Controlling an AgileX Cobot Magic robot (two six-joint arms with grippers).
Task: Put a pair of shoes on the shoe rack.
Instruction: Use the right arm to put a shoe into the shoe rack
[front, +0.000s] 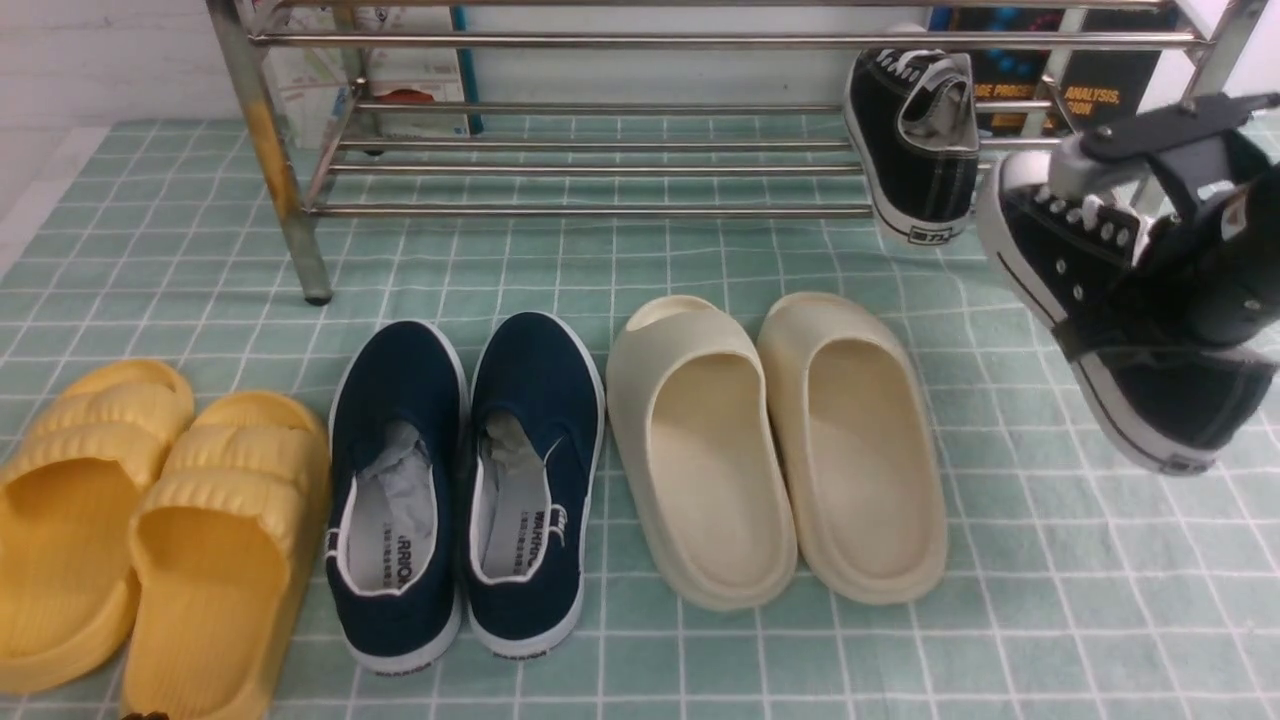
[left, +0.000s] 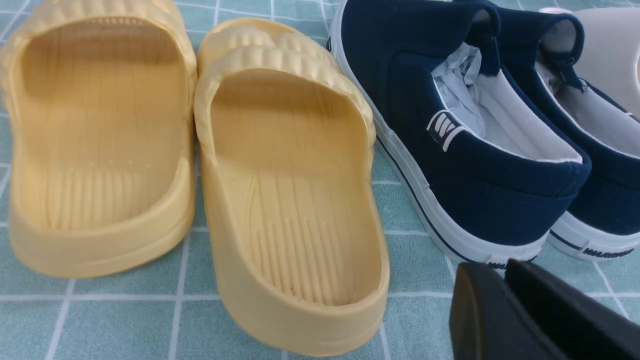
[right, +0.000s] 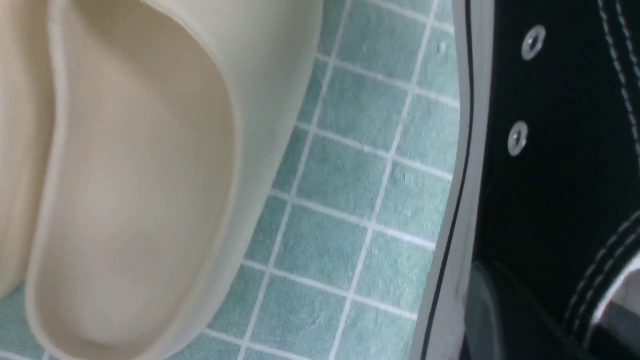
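- Right claw: clamped on the side of one black shoe, which hangs above the cloth, toe to 11 o'clock and heel to 5.
- From that claw in the front view, at 10 o'clock: the other black shoe, on the lower shelf of the rack, near its right end, heel toward the camera.
- The rack itself spreads from 11 round to between 9 and 10, steel bars above and below.
- Books show behind the bars near 11 to 12; a pale box or book with a blue edge shows at the far end, between 9 and 10.
- At 8: the cream slides, side by side, hollows facing up.
- Beyond, still on the 8 o'clock side: the navy shoes, each with crumpled paper inside and lettering on the insole.
- Farthest that way, between 8 and 9: the yellow slides, ribbed footbeds showing in the left wrist view.
- Left claw: fingertips together, above the cloth close by the navy heels in the left wrist view.
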